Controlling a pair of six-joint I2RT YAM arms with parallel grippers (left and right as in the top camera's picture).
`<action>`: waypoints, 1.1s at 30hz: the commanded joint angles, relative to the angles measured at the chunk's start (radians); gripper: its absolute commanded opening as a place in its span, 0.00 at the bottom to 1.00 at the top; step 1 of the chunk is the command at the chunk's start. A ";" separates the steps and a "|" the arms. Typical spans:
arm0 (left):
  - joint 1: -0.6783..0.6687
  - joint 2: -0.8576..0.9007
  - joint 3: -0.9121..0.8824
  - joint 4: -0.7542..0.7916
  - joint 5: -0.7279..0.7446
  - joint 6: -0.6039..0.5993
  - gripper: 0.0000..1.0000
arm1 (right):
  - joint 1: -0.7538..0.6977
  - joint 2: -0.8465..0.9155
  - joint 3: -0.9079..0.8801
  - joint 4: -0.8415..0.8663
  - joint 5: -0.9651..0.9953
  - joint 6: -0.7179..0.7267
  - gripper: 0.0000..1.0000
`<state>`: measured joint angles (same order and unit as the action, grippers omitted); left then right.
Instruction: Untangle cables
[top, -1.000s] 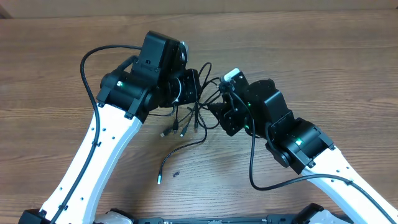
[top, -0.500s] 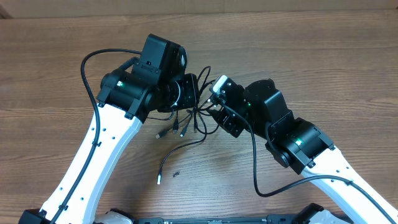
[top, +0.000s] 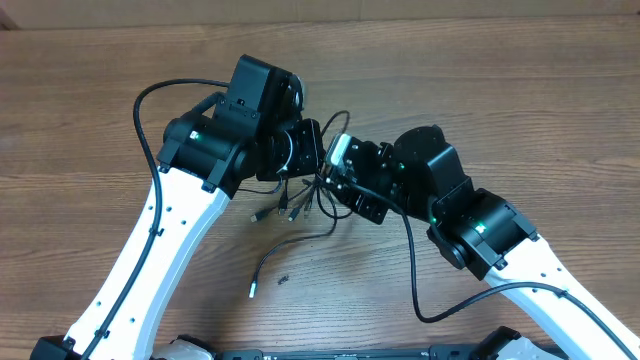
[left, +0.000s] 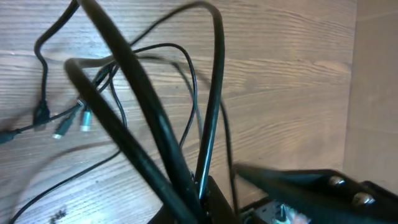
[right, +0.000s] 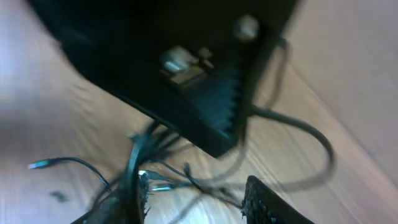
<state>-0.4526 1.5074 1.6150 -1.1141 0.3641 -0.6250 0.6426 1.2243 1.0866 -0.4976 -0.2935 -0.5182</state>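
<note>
The cables (top: 305, 200) are a tangle of thin black cords held above the wooden table between my two arms. Small plugs (top: 272, 212) fan out to the lower left, and one loose end (top: 254, 290) trails toward the front. My left gripper (top: 303, 152) is shut on the cables. In the left wrist view the cords (left: 155, 118) rise out of its closed jaws (left: 199, 194). My right gripper (top: 335, 172) sits close against the left one. In the blurred right wrist view its fingers (right: 140, 199) stand apart, open, with cable strands (right: 186, 183) crossing the gap (right: 196, 200).
Thick black arm wiring loops out behind the left arm (top: 150, 100) and below the right arm (top: 415, 290). A small dark speck (top: 284, 279) lies on the table near the loose cable end. The right gripper's finger (left: 298, 183) shows in the left wrist view.
My right gripper has moved left, up against the left gripper and into the tangle. The upper cable loop has shifted slightly right. The left arm has barely moved.
</note>
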 joint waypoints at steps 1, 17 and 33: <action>-0.013 -0.004 0.026 0.018 0.058 0.012 0.08 | 0.005 0.011 0.014 -0.002 -0.178 -0.006 0.40; -0.013 -0.004 0.026 -0.011 -0.125 0.020 0.35 | 0.004 0.039 0.014 -0.035 -0.042 0.130 0.06; -0.013 -0.004 0.025 -0.107 -0.320 0.020 0.93 | 0.003 0.039 0.014 -0.035 0.273 0.358 0.05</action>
<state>-0.4587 1.5074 1.6154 -1.2140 0.0830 -0.6060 0.6422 1.2644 1.0866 -0.5385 -0.1390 -0.2565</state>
